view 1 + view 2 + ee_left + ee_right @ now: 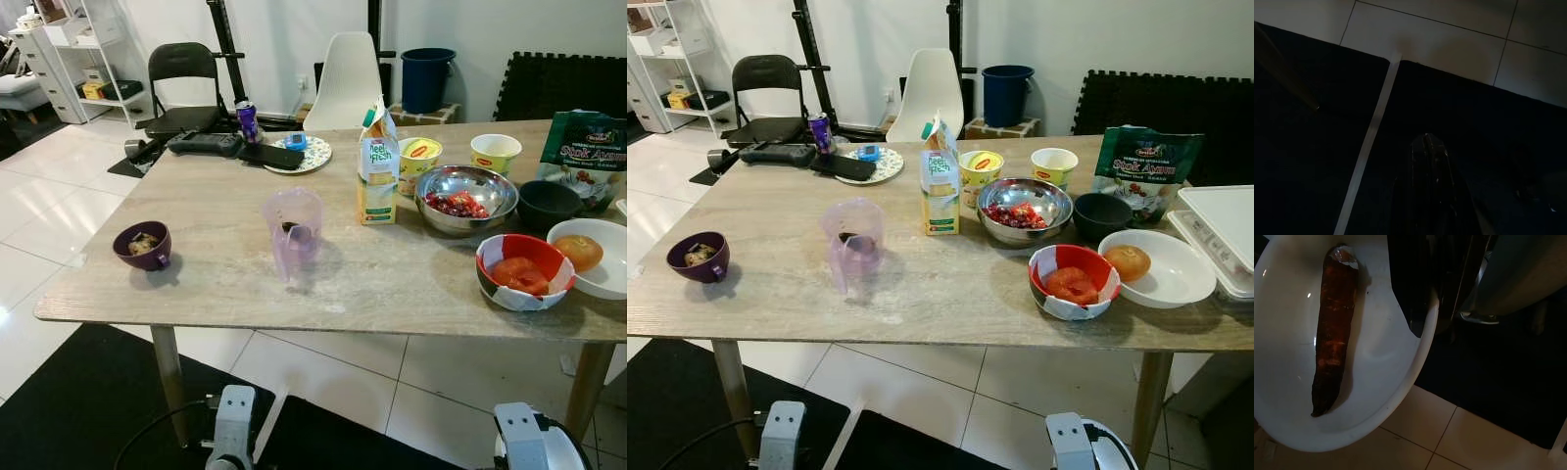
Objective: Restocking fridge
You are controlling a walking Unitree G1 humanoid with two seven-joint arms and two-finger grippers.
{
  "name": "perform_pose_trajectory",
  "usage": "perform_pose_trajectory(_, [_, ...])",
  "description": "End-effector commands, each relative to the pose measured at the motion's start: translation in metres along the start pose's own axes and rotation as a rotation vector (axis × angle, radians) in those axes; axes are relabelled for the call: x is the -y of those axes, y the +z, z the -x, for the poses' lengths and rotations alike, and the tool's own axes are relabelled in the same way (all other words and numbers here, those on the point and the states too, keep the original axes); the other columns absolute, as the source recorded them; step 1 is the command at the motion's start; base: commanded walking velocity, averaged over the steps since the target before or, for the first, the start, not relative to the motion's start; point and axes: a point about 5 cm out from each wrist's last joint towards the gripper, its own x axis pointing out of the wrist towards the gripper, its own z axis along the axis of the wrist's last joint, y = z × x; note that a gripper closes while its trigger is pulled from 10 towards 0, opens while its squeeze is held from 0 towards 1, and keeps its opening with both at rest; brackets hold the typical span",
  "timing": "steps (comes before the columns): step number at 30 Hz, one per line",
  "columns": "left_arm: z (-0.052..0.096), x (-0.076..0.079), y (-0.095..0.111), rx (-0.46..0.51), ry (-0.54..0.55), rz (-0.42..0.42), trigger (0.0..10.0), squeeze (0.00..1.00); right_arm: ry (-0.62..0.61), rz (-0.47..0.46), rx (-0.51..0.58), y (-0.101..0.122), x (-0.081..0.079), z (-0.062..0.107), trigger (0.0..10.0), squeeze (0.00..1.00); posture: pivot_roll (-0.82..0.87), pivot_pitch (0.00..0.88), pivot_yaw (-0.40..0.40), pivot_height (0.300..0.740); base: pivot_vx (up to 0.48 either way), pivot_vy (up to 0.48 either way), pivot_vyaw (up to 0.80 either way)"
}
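The right tool [1422, 316] hangs low below the tabletop's [225, 284] near edge, clenched on the rim of a smooth white plate [1376, 396] bearing a long, dark, rough-skinned piece of food [1332, 333]; I'd keep that glossy plate level while carrying it, since the piece could slide. The left tool [1430, 166] hangs idle over the black mat [1312, 161], and I cannot tell its state. Farther off stand a waxy carton [377, 166], a shiny steel bowl [466, 199] and a translucent plastic jug [292, 233].
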Motion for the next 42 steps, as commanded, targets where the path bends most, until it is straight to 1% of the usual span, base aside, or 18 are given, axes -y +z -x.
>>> perform_pose_trajectory(1, [0.002,-0.002,-0.008,-0.032,0.016,0.0,10.0,0.0,-0.005,0.002,-0.011,-0.005,0.002,0.002,10.0,0.0,-0.05,0.042,0.071,0.74,0.0,0.0,0.0])
perform_pose_trajectory(5, [0.003,-0.001,-0.01,-0.034,-0.002,0.0,10.0,0.0,-0.008,-0.013,0.002,-0.004,0.001,0.002,10.0,0.0,-0.06,0.039,0.062,0.74,0.0,0.0,0.0])
perform_pose_trajectory(10, [0.003,-0.002,-0.01,-0.033,0.011,0.004,10.0,0.0,0.003,0.007,0.014,0.001,0.0,0.0,10.0,0.0,-0.06,0.045,0.068,0.74,0.0,0.0,0.0])
perform_pose_trajectory(14, [0.002,0.0,-0.007,-0.021,-0.011,-0.015,10.0,0.0,0.006,-0.001,0.035,0.007,0.001,-0.001,10.0,0.0,-0.05,0.03,0.042,0.74,0.0,0.0,0.0])
perform_pose_trajectory(17, [0.001,-0.003,-0.002,-0.007,0.023,0.019,10.0,0.0,0.016,0.019,0.03,0.008,-0.002,-0.001,10.0,0.0,-0.05,0.027,0.063,0.74,0.0,0.0,0.0])
perform_pose_trajectory(19, [0.001,0.0,-0.003,-0.005,-0.002,0.007,10.0,0.0,0.006,-0.013,0.054,0.013,-0.003,-0.002,10.0,0.0,-0.06,0.039,0.059,0.74,0.0,0.0,0.0])
perform_pose_trajectory(20, [0.002,0.001,-0.005,-0.011,-0.014,-0.024,10.0,0.0,0.008,-0.02,0.059,0.013,-0.005,-0.003,10.0,0.0,-0.06,0.033,0.054,0.74,0.0,0.0,0.0])
perform_pose_trajectory(22, [0.002,0.0,-0.006,-0.022,0.003,-0.03,10.0,0.0,0.024,0.006,0.047,0.01,-0.008,-0.002,10.0,0.0,-0.06,0.037,0.055,0.74,0.0,0.0,0.0])
perform_pose_trajectory(23, [0.001,-0.001,-0.004,-0.014,0.007,-0.004,10.0,0.0,0.014,-0.008,0.047,0.008,-0.007,-0.002,10.0,0.0,-0.06,0.049,0.073,0.74,0.0,0.0,0.0])
perform_pose_trajectory(25, [0.001,-0.001,-0.003,-0.006,0.008,0.018,10.0,0.0,0.004,-0.021,0.048,0.007,-0.006,-0.001,10.0,0.0,-0.06,0.051,0.07,0.74,0.0,0.0,0.0])
perform_pose_trajectory(29, [0.001,0.0,-0.001,-0.001,0.002,-0.012,10.0,0.0,0.007,-0.007,0.026,0.0,-0.004,0.001,10.0,0.0,-0.05,0.061,0.06,0.74,0.0,0.0,0.0])
perform_pose_trajectory(30, [0.001,-0.001,-0.001,0.002,0.019,0.019,10.0,0.0,-0.006,-0.019,0.023,-0.002,-0.003,0.001,10.0,0.0,-0.06,0.077,0.091,0.74,0.0,0.0,0.0])
perform_pose_trajectory(31, [0.001,-0.001,-0.001,0.002,0.019,0.019,10.0,0.0,-0.006,-0.019,0.023,-0.002,-0.003,0.001,10.0,0.0,-0.06,0.077,0.091,0.74,0.0,0.0,0.0])
perform_pose_trajectory(32, [0.0,0.002,0.0,0.008,-0.002,0.015,10.0,0.0,-0.017,-0.042,0.034,-0.001,-0.002,0.001,10.0,0.0,-0.06,0.077,0.091,0.74,0.0,0.0,0.0])
perform_pose_trajectory(34, [0.0,0.008,0.0,0.009,-0.051,-0.035,10.0,0.0,-0.023,-0.066,0.05,0.001,-0.001,0.001,10.0,0.0,-0.07,0.084,0.085,0.74,0.0,0.0,0.0])
perform_pose_trajectory(38, [0.001,0.001,-0.003,-0.015,0.014,-0.02,10.0,0.0,0.0,-0.027,0.016,-0.004,-0.006,0.001,10.0,0.0,-0.05,0.086,0.083,0.74,0.0,0.0,0.0])
perform_pose_trajectory(40, [0.001,0.0,-0.002,-0.007,0.017,0.007,10.0,0.0,-0.002,-0.038,0.019,-0.005,-0.007,0.002,10.0,0.0,-0.06,0.09,0.094,0.74,0.0,0.0,0.0])
perform_pose_trajectory(42, [0.0,0.002,0.002,0.01,-0.023,-0.007,10.0,0.0,-0.006,-0.059,0.035,-0.003,-0.007,0.002,10.0,0.0,-0.06,0.097,0.084,0.74,0.0,0.0,0.0])
